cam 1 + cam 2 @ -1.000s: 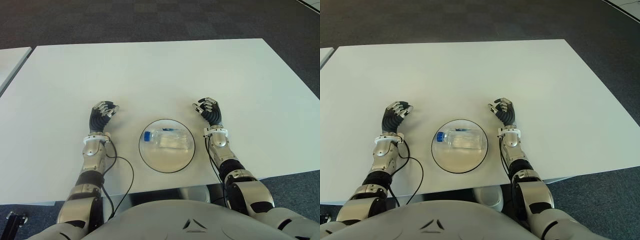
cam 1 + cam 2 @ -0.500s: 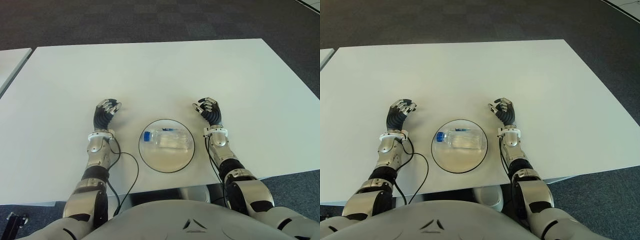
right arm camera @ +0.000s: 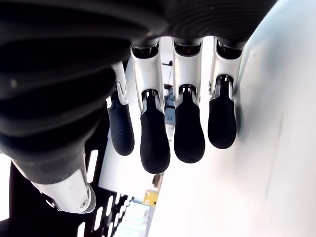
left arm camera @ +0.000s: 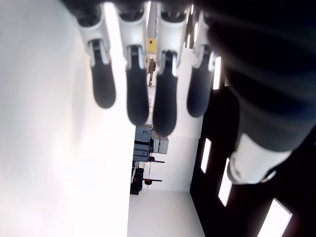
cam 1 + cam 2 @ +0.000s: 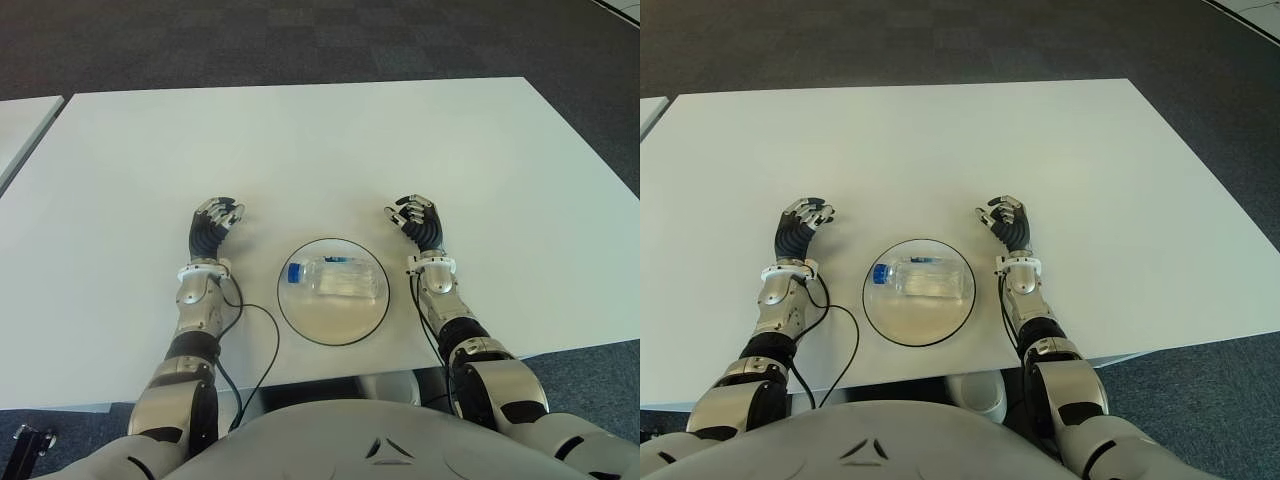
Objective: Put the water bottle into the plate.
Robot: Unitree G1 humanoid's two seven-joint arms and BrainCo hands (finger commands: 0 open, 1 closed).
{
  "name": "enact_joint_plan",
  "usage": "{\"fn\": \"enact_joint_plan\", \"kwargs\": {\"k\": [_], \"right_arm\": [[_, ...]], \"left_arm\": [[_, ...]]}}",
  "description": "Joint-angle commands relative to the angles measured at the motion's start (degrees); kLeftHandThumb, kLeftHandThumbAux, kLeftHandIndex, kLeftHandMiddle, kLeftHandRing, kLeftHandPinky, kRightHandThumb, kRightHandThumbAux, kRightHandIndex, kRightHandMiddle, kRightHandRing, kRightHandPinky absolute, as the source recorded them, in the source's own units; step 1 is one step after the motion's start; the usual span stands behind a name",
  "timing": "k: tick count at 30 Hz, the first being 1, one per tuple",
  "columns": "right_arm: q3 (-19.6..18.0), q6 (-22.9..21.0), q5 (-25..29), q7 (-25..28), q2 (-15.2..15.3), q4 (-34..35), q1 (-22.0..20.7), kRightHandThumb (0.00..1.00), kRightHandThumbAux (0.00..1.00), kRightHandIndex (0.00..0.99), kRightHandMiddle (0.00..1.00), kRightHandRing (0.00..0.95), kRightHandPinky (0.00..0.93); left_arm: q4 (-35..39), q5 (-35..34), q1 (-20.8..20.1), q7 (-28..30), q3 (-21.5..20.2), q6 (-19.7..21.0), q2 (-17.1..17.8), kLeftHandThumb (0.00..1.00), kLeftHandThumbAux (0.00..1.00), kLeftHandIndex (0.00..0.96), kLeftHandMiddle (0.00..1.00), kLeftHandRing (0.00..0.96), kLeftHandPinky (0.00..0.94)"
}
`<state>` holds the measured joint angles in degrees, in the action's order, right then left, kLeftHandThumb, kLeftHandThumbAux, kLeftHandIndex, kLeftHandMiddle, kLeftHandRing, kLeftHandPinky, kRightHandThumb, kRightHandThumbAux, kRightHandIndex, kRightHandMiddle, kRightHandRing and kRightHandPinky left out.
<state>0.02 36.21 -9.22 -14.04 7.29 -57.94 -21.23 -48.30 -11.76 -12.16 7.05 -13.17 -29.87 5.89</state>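
Note:
A clear water bottle (image 5: 335, 278) with a blue cap lies on its side inside a round white plate (image 5: 333, 325) with a dark rim, near the table's front edge. My left hand (image 5: 213, 225) shows to the left of the plate, and my right hand (image 5: 418, 219) to the right of it. Both hands are apart from the plate and the bottle. In each wrist view the fingers (image 4: 133, 94) (image 3: 153, 138) hang loosely curved with nothing between them.
The white table (image 5: 320, 150) stretches far ahead of the hands. A black cable (image 5: 255, 345) loops on the table by my left forearm. Dark carpet lies beyond the table's far edge. Another white table's corner (image 5: 20, 120) shows at the far left.
My left hand and forearm have shifted a little to the right, toward the plate, and the cable loop moved with them. The bottle, plate and right hand stay put.

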Motion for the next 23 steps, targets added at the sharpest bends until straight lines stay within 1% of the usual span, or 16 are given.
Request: {"fn": "enact_joint_plan", "kwargs": {"k": [1, 23], "right_arm": [[0.23, -0.23, -0.2, 0.51, -0.33, -1.08, 0.37, 0.709, 0.729, 0.434, 0.683, 0.683, 0.632], [0.07, -0.28, -0.16, 0.32, -0.37, -1.19, 0.13, 0.709, 0.729, 0.434, 0.676, 0.679, 0.627]], "left_arm": [[-2.07, 0.2, 1.76, -0.39, -0.09, 3.31, -1.08, 0.706, 0.715, 0.433, 0.601, 0.581, 0.569], [-2.64, 0.96, 1.68, -1.55, -0.16, 2.97, -1.04, 0.707, 0.714, 0.433, 0.588, 0.565, 0.55]]}}
